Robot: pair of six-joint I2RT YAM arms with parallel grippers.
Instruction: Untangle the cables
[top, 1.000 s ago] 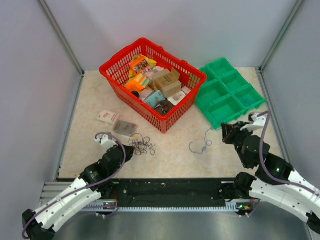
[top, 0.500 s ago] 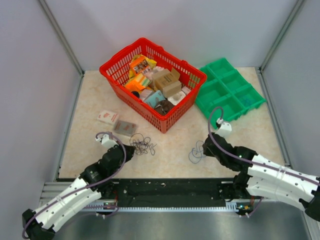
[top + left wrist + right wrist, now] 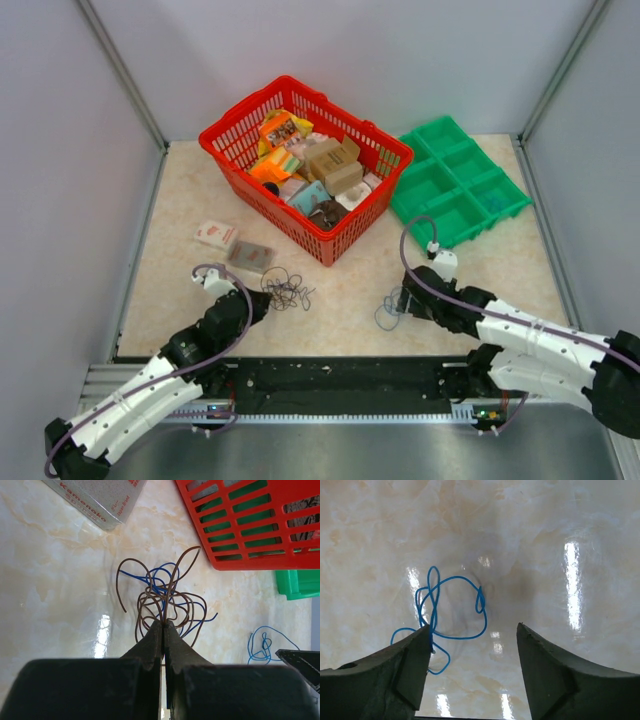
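A small tangle of thin brown and blue cables (image 3: 287,292) lies on the table in front of the basket. The left wrist view shows this tangle's (image 3: 165,597) loops fanning out from my left gripper (image 3: 163,624), which is shut on a few brown strands. My left gripper (image 3: 262,300) sits at the near left edge of the tangle. A separate blue cable (image 3: 388,310) lies loosely looped to the right. My right gripper (image 3: 401,302) stands open just over that blue cable (image 3: 452,610). Its left finger (image 3: 415,655) covers part of the loops, and nothing is gripped between the jaws.
A red basket (image 3: 290,225) full of small boxes stands at the back centre. A green compartment tray (image 3: 452,190) is to its right. Two flat packets (image 3: 215,234) (image 3: 249,256) lie left of the tangle. Grey walls close in the table on both sides.
My right arm swung in from beside the green tray to the blue cable, and its jaws went from shut to open. The left arm stayed put, still gripping the tangle.
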